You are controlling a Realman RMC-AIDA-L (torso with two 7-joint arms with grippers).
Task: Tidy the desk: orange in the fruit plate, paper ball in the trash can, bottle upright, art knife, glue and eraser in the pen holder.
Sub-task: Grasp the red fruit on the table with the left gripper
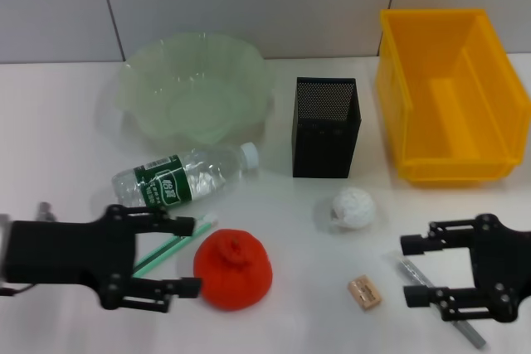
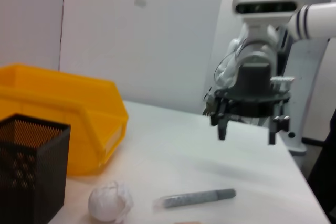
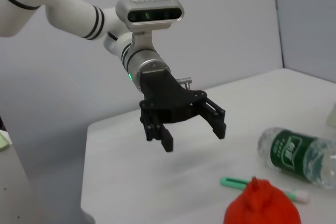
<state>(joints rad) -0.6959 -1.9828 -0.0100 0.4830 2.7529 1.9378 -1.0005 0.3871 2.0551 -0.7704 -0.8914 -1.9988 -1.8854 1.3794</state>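
Black left tool (image 1: 178,267) hovers low over the bench (image 1: 282,321), jaws wide apart, holding nothing. Right tool (image 1: 419,269) same: spread wide, empty.

Nearest the left tool: orange (image 1: 233,270) just off its fingertips, knobbly and matte, likely soft and light. Best taken across its widest middle; it should give a bit, so modest squeeze. Green-and-white stick (image 1: 170,244) lies partly between the left jaws, running under them; could be the glue, can't confirm. Thin and stiff, so pinch mid-length.

Right tool: grey knife (image 1: 436,299) lies under its lower finger, slim and rigid, flat on the bench, so a low pinch across the barrel. Eraser (image 1: 363,292) just off its fingertips, small block, grippy, easy.

Further out: paper ball (image 1: 353,208), featherweight, crushable, grab anywhere. Bottle (image 1: 187,176) on its side beyond the left tool, clear plastic, smooth, looks near empty; grip around the labelled body, likely to roll.

Far: pen holder (image 1: 326,128), green plate (image 1: 196,86), yellow bin (image 1: 452,93), all well away.
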